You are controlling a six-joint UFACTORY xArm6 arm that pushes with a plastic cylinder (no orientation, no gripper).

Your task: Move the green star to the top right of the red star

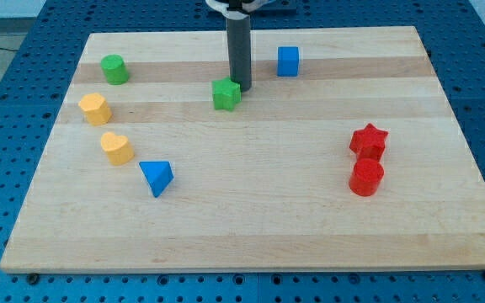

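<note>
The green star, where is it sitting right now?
The green star sits in the board's upper middle, touching or nearly touching my tip on its right, with the blue cube further up-right.

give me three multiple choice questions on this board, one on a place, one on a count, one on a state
1. Where is the green star relative to the red star?
A. the view's upper left
B. the view's lower right
C. directly below

2. How many yellow blocks are there?
A. one
B. two
C. four

3. My tip is
A. beside the green star's right edge
B. on the blue cube
C. out of view

Answers:
1 A, it lies far left and higher.
2 B, both sit at the view's left.
3 A, the rod ends right by that star.
</note>
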